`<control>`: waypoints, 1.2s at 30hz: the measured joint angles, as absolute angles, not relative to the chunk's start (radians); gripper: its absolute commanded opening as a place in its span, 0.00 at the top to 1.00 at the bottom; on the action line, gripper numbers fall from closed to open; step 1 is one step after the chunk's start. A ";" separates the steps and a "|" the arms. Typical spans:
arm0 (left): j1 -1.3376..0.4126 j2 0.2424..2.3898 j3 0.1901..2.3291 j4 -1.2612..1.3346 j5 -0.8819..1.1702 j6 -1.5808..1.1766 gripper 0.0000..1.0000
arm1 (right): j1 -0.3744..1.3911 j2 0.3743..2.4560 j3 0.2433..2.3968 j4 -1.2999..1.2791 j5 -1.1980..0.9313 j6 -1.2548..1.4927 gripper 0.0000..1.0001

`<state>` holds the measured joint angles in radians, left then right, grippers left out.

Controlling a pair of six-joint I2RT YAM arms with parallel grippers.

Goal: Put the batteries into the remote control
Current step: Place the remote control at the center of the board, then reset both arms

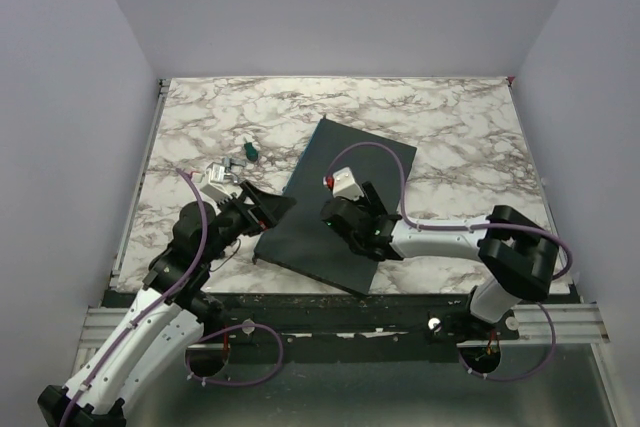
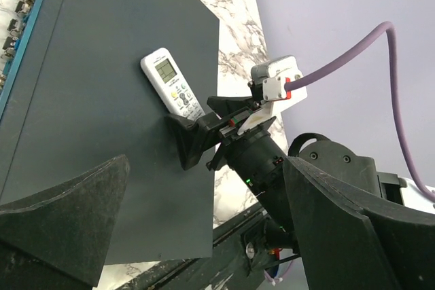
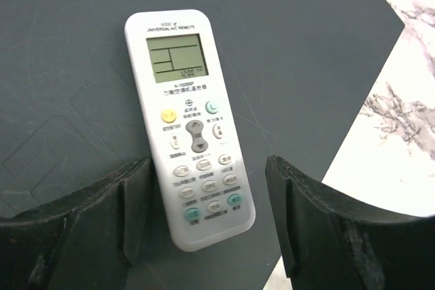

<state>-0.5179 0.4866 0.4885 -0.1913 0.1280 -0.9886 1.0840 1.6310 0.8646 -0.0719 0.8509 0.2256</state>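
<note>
Remote control (image 3: 190, 127) lies face up on dark slab (image 3: 68, 66). Right gripper (image 3: 204, 202) released, jaws straddling remote's button end. Left gripper (image 1: 272, 212) released, at slab's left edge.

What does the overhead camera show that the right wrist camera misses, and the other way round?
Only overhead: the left pincer and a small green object. Only the right wrist: the remote with a readable screen and buttons, between the fingers of the open right pincer. Both: the dark mat, with the marble table beside it.
</note>
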 measured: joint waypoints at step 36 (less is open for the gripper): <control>-0.505 0.486 0.563 -0.373 -0.086 -0.873 0.01 | 0.242 0.707 0.162 0.410 -0.115 0.652 0.02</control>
<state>-0.5049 0.4862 0.5632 -0.3725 -0.0856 -0.8726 0.2424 0.7067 0.1619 0.4099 -0.1154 0.6518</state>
